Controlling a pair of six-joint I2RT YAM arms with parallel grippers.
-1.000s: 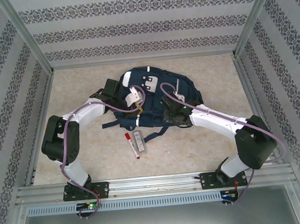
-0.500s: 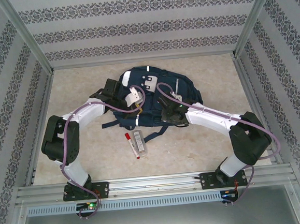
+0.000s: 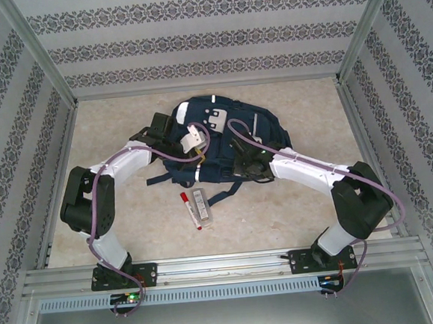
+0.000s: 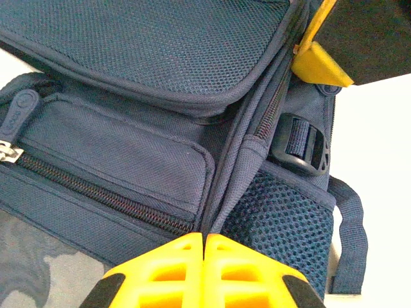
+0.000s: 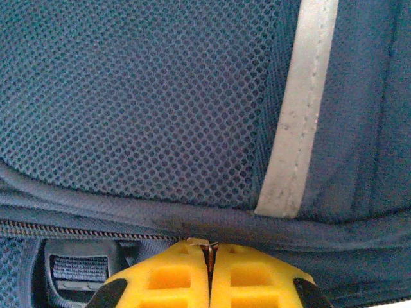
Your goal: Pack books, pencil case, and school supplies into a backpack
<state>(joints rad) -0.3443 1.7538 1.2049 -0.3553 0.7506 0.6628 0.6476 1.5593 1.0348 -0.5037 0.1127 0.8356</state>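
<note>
Beige table (image 3: 132, 229) bears the backpack (image 3: 226, 142), seemingly limp and soft, best pinched at seams, where the left gripper (image 4: 204, 240) and right gripper (image 5: 210, 248) both clench its fabric.

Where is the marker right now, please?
In the top view, the marker lies just left of the pencil case, on the table in front of the backpack.

The pale beige speckled worktop (image 3: 302, 200) carries a large navy-blue fabric backpack (image 3: 270, 131) lying flat. Just in front of the backpack's near edge, a white marker pen with red ends (image 3: 189, 211) and a narrow clear plastic pencil case (image 3: 200, 203) lie side by side, close together.
</note>
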